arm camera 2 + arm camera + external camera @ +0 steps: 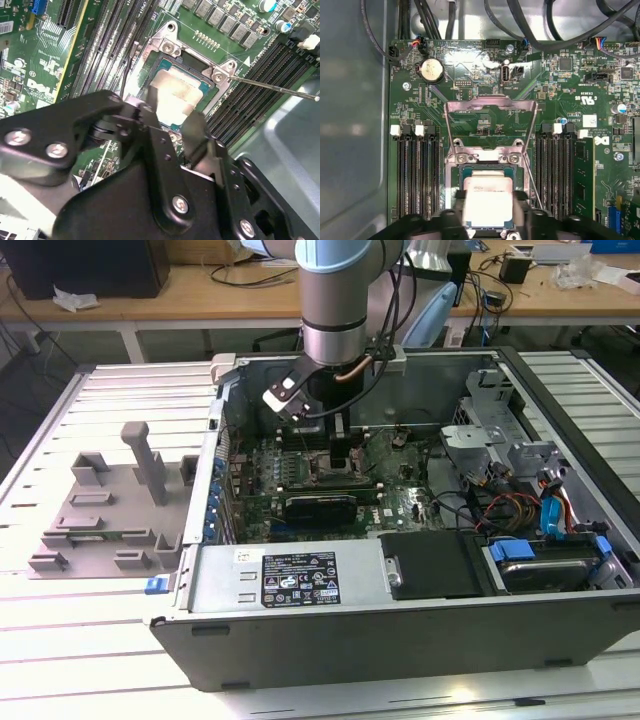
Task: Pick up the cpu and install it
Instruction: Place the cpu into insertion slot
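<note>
Silvery-white flat square cpu (487,207) hangs just over, maybe seated in, the metal-framed socket (490,159) of the green motherboard (560,100), w/ black jaws closing on its two opposite edges; risk imo: any tilt or offset here bends socket pins or jams a corner

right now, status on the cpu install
Gripper down at socket, grip unclear. Cpu in socket opening, load plate open. Nothing blocking.
</note>
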Controlling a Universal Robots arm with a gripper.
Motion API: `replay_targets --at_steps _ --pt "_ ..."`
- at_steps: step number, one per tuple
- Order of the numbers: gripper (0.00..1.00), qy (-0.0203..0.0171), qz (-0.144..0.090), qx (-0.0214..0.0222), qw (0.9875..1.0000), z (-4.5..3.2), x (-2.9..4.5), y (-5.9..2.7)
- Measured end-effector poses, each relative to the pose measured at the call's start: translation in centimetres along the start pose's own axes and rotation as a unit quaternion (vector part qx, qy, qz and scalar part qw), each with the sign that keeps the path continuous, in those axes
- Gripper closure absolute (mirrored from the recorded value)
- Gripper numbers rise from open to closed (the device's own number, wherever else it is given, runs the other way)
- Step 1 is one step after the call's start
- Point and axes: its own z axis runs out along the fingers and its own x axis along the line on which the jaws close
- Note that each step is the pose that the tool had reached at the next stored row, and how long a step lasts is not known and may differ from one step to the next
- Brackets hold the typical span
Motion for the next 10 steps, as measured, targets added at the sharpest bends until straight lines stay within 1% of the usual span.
replay_targets --at_steps 1,2,3,6,7,10 --pt "0.53 0.0000 0.000 0.0000 1.0000 -0.01 0.00 0.00" --pt "0.59 0.0000 0.000 0.0000 1.0000 -0.02 0.00 0.00" --pt "0.71 0.0000 0.000 0.0000 1.0000 -0.03 0.00 0.00" --pt "0.89 0.0000 0.000 0.0000 1.0000 -0.09 0.00 0.00" --pt "0.89 -0.0001 0.000 0.0001 1.0000 -0.08 -0.04 0.00" --pt "0.89 0.0000 0.000 0.0000 1.0000 0.50 -0.06 -0.03"
